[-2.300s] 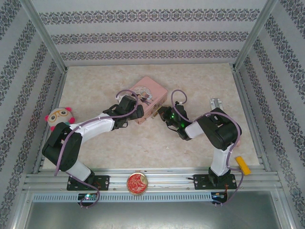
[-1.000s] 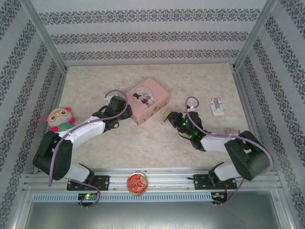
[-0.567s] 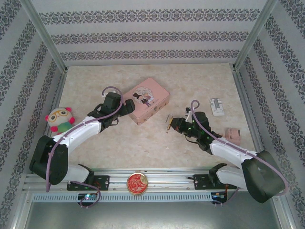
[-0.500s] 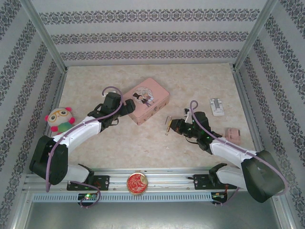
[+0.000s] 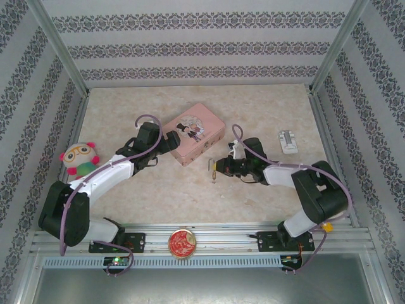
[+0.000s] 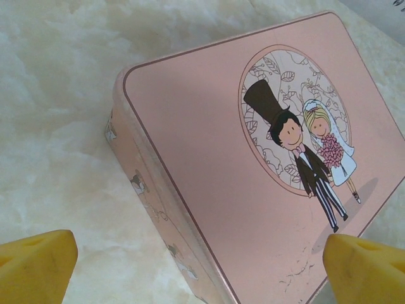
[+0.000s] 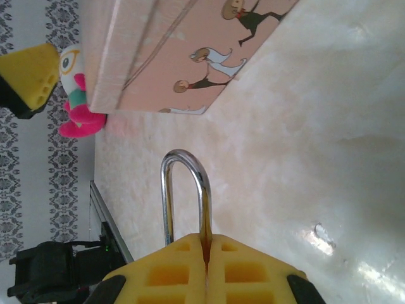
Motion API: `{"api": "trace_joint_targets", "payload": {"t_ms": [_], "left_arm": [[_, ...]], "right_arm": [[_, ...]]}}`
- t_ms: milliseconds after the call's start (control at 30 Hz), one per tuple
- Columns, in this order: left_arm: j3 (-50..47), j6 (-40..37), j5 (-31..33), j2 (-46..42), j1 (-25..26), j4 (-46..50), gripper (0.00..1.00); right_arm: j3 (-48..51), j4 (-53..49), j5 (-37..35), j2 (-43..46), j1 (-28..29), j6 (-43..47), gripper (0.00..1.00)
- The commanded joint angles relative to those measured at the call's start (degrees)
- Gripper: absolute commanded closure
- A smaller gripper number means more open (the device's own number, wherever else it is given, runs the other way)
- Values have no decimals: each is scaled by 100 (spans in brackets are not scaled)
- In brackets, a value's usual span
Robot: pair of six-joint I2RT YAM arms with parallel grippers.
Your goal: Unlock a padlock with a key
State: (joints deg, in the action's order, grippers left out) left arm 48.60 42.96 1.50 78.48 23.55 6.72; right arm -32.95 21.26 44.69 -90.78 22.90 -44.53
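The pale marbled surface (image 5: 253, 107) carries, at about 12 o'clock from its middle, a pink rectangular tin box (image 5: 193, 132). Its lid is printed with a cartoon bride and groom inside a leafy ring.

The left tool (image 6: 199, 271) sits just beside the box's 8 o'clock corner. Its jaws are spread wide, with one yellow finger (image 6: 35, 266) at each lower corner of the left wrist view. The box lies ahead of them and nothing is gripped.

The right tool (image 7: 205, 247) is at about 4 o'clock from the box, near it but apart, and points toward 9 o'clock. Its two yellow foam pads (image 7: 171, 275) are pressed flat together.

A round plush toy with glasses and pink tufts (image 5: 79, 158) stands at the surface's 9 o'clock edge. A round red-gold disc (image 5: 182, 243) rests on the metal rail (image 5: 221, 237) at 6 o'clock, between the two arm bases. A small white flat piece (image 5: 288, 140) lies near the 3 o'clock edge.

Smallest is the tiny brass-gold padlock (image 7: 166, 202), pinched in the right tool. Its silvery U-shaped shackle (image 7: 183, 154) sticks out past the pads toward the box, with one leg squeezed between them — only a thin brass line shows at the seam. The padlock is held clear of the surface.
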Motion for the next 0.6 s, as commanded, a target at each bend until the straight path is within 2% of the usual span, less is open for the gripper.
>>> {"api": "trace_joint_targets", "payload": {"t_ms": [0,367,567], "left_arm": [[-61,81,48,-169,-63,-157,1],[-89,99,148,-159,-111,-123,1],[-35,98,174,-140,-123,-82,1]], "right_arm": [[-280,290,395,-301,-116,233,100],[-94,274,930,-1092,-918,351,100],[-32,-66,861,-1149,-1174,621,96]]}}
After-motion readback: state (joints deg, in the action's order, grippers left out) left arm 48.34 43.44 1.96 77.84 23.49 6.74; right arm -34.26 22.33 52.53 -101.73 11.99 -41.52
